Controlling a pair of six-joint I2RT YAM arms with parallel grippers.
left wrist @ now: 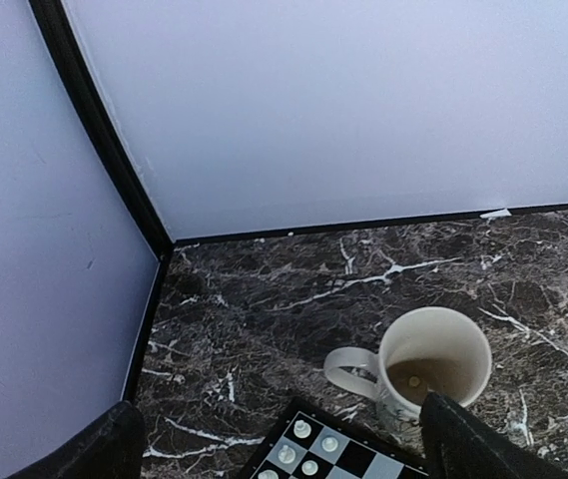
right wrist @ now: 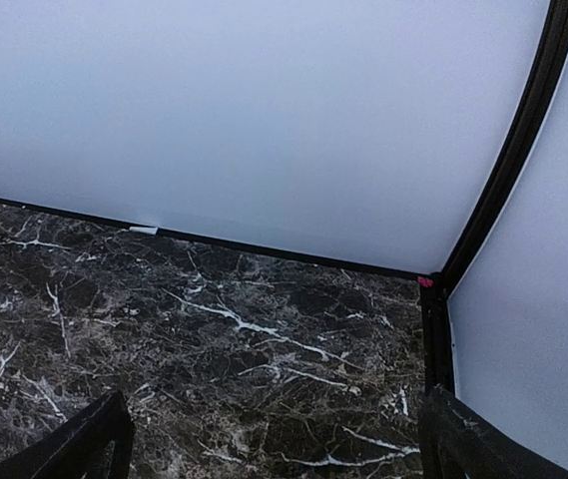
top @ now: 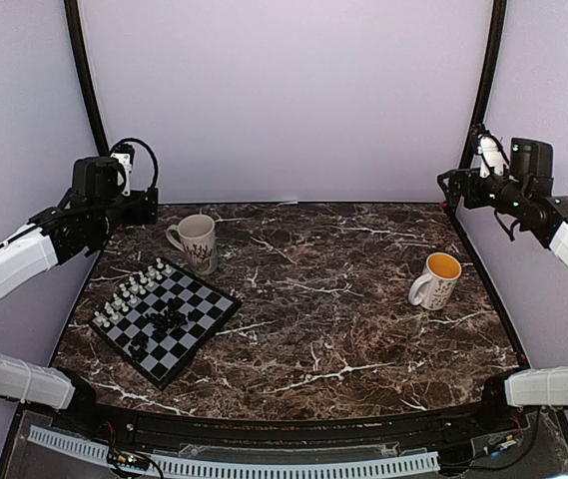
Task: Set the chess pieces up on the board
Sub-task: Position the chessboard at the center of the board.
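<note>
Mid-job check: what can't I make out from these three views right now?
chess pieces, top view: too small to tell types or exact squares.
board, left wrist view: mostly cut off by bottom edge.
speck inside patterned mug, left wrist view: too small to identify.
yellow-lined mug, top view: its wall hides the bottom.
</note>
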